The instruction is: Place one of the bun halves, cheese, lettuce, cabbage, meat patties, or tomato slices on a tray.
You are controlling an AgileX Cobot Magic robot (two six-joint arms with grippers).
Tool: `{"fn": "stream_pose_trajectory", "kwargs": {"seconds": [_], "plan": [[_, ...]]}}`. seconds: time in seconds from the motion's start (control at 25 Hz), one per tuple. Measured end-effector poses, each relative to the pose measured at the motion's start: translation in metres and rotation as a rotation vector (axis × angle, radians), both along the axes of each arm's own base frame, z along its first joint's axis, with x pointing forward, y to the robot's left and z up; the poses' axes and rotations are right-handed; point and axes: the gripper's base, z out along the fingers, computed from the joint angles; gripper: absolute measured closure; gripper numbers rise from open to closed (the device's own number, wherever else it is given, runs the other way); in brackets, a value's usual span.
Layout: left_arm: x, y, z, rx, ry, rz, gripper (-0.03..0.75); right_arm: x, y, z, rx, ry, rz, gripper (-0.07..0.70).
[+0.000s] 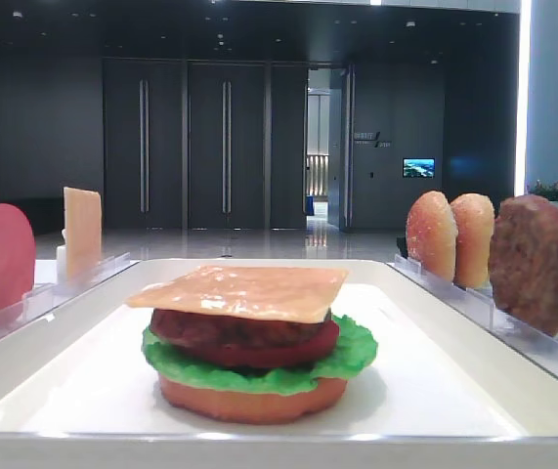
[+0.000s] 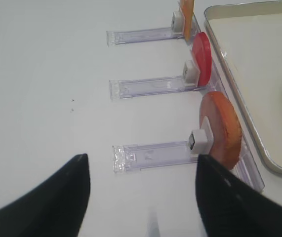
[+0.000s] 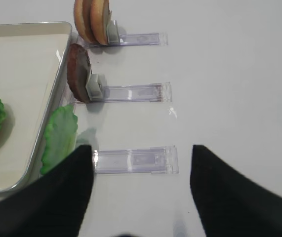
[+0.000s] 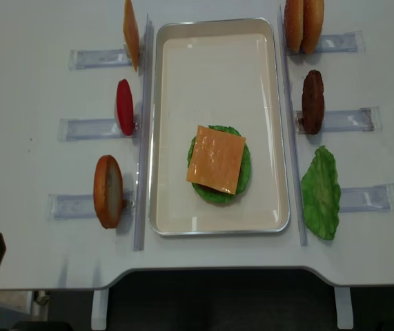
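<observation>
A stacked burger sits closest, in the middle of the white tray (image 4: pixel 217 31): a square cheese slice (image 4: pixel 216 158) tops a patty, tomato, green lettuce (image 1: pixel 259 369) and a flat bun base (image 1: pixel 251 401). Left of the tray, clear racks (image 4: pixel 86 128) hold a second cheese slice (image 4: pixel 130 33), a red tomato slice (image 4: pixel 124 107) and a bun half (image 4: pixel 107 191) on edge. Right of the tray stand two domed bun halves (image 4: pixel 303 25), a dark meat patty (image 4: pixel 312 101) and a loose lettuce leaf (image 4: pixel 321 192). The left gripper (image 2: pixel 143 192) and right gripper (image 3: pixel 141 185) hover over the white table outside the racks, jaws spread wide, holding nothing.
</observation>
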Motion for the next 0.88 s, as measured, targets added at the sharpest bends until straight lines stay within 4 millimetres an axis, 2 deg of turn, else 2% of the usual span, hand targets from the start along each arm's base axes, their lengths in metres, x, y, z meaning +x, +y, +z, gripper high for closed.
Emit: {"fn": "stream_pose_trajectory", "kwargs": {"seconds": [0.88], "plan": [[0.0000, 0.0000, 0.0000, 0.000, 0.000, 0.000, 0.202, 0.0000, 0.0000, 0.0000, 0.000, 0.000, 0.000, 0.216]]}}
